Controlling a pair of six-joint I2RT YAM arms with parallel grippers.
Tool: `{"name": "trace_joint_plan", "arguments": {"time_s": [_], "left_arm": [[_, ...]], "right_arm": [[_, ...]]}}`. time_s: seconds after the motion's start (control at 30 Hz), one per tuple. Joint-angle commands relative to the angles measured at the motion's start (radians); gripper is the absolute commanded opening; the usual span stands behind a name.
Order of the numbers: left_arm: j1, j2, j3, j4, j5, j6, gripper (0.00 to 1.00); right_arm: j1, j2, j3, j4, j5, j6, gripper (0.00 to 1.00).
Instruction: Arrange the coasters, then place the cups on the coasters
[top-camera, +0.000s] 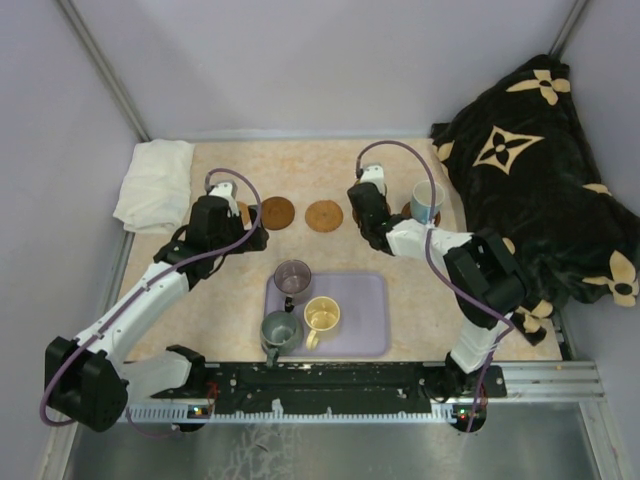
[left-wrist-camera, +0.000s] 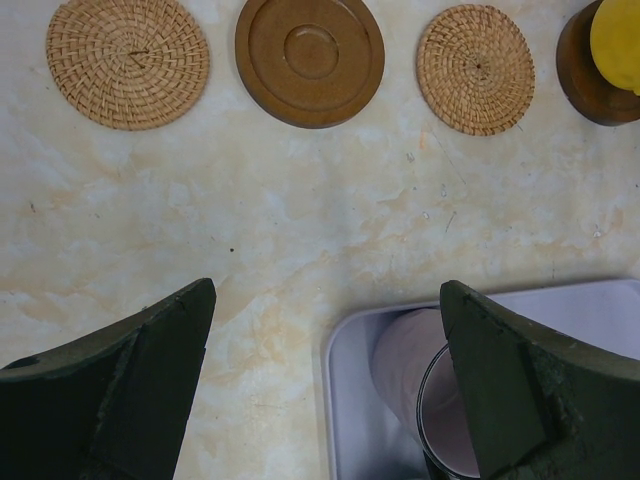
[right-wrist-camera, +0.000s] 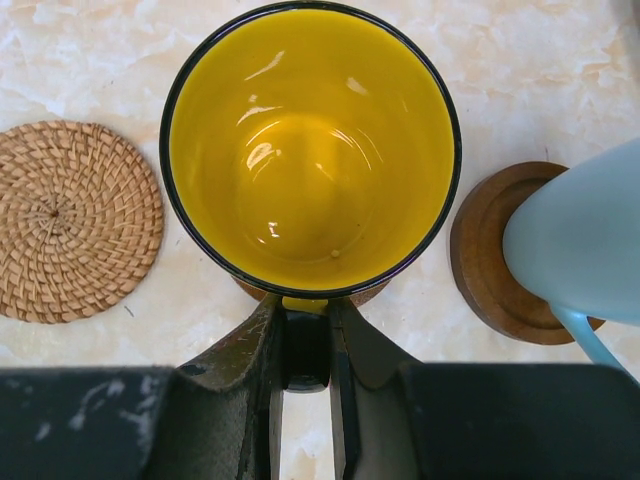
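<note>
Currently pinching the handle of a glossy yellow ceramic cup (right-wrist-camera: 310, 150) with right claw (right-wrist-camera: 305, 330), over a dark brown wooden round coaster (left-wrist-camera: 580, 85), far right on tabletop (left-wrist-camera: 300, 230). Left claw (left-wrist-camera: 328, 300) spread wide above lavender plastic tray's (top-camera: 365, 325) far-left corner.

The beige counter (top-camera: 330, 165) carries a row of coasters (top-camera: 277, 212), a lavender tray (top-camera: 372, 310), a folded white towel (top-camera: 155, 183) and a black floral blanket (top-camera: 530, 170)
</note>
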Motion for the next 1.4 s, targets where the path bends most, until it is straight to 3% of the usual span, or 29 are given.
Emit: {"name": "trace_joint_plan", "arguments": {"time_s": [0.0, 0.37, 1.37], "left_arm": [[-0.004, -0.01, 0.025, -0.005, -0.016, 0.01, 0.99], [-0.004, -0.006, 0.03, -0.01, -0.022, 0.014, 0.99], [-0.003, -0.004, 0.024, -0.005, -0.029, 0.015, 0.99]], "right_arm": [[-0.018, -0.023, 0.047, 0.141, 0.035, 0.033, 0.0], [-0.029, -0.008, 0.098, 0.038, 0.053, 0.099, 0.0], [-0.036, 0.012, 0.06, 0.043, 0.02, 0.129, 0.0]]}}
